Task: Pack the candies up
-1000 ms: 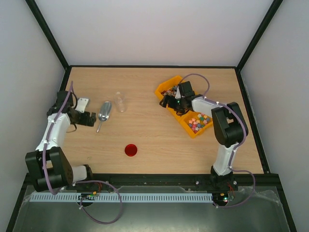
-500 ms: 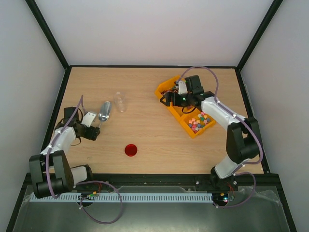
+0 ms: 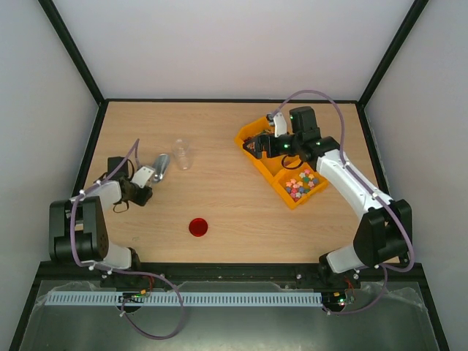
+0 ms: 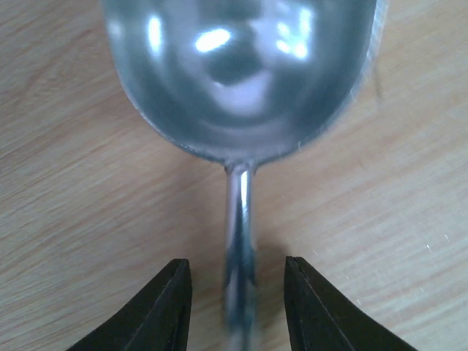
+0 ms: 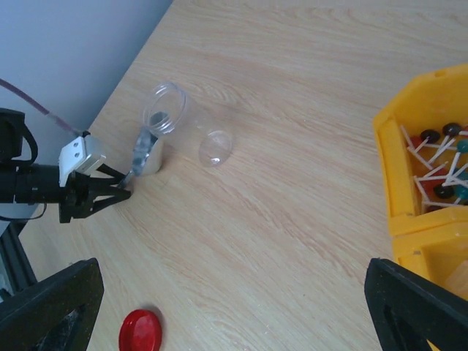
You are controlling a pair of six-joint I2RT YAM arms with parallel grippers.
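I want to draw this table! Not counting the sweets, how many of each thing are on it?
Metal scoop: 1
Clear jar: 1
Red lid: 1
Yellow tray: 1
Total: 4

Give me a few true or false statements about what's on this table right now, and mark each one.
1. The left gripper straddles the handle of the scoop. True.
2. The lid sits on the jar. False: it lies flat on the table, apart from the jar.
3. The candies are in the yellow bin. True.
4. The right gripper holds the lid. False: it is open and empty, up by the bin.
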